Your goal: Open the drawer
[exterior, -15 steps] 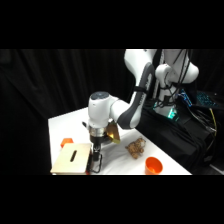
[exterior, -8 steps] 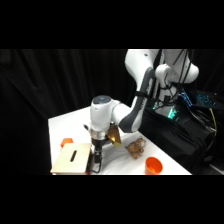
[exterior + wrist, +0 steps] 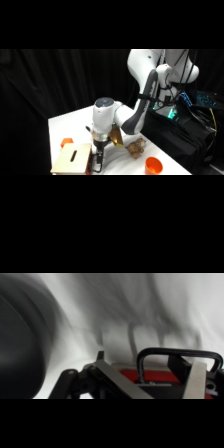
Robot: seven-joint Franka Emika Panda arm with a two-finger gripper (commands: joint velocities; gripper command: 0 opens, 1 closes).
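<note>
Since a moment ago the arm (image 3: 131, 116) has swung slightly away from the case (image 3: 72, 159) on the white table (image 3: 70, 125). The hand (image 3: 98, 162) sits at the drawer (image 3: 160, 376); its fingers (image 3: 196, 380) straddle the black loop handle (image 3: 179, 354), spread. An orange cup (image 3: 153, 165) stands well aside.

We see the drawer (image 3: 90, 161) at the table's near left corner, sitting in a pale wooden case with a dark slot in its top. Its red front face (image 3: 150, 375) shows in the wrist view, with the black wire loop handle (image 3: 180, 355) standing out from it.
</note>
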